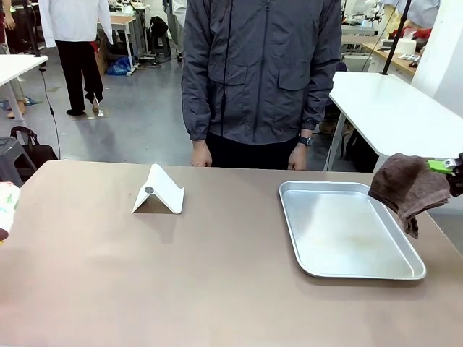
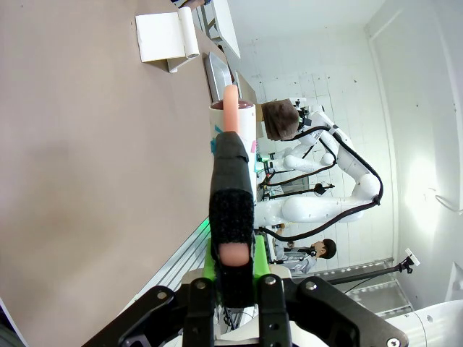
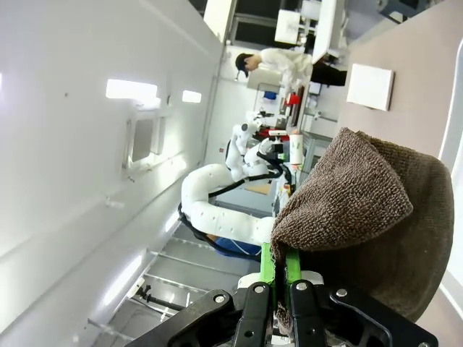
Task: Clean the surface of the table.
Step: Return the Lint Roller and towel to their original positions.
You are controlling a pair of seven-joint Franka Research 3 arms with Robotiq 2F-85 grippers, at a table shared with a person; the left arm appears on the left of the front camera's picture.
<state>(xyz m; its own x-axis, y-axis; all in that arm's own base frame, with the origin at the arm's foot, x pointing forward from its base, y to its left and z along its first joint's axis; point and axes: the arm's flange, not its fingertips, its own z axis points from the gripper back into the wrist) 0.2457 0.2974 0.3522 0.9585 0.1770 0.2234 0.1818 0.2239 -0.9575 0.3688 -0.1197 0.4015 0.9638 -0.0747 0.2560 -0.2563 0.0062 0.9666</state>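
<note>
Table [image 1: 108, 289] with tray [image 1: 347, 269], white stand [image 1: 159, 191]

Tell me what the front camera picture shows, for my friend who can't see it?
The right gripper holds a brown cloth in the air at the right edge of the brown table, beside a silver tray. A white folded stand sits on the table, and a person in a grey jacket stands at the far side.

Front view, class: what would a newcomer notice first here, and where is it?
A crumpled dark brown terry cloth hangs at the right edge, clamped in the right gripper beside a shiny rectangular metal tray. That tray lies on the right part of the wide brownish-taupe table. A folded white tent-shaped stand sits left of centre, with a person in a grey jacket standing at the far side.
</note>
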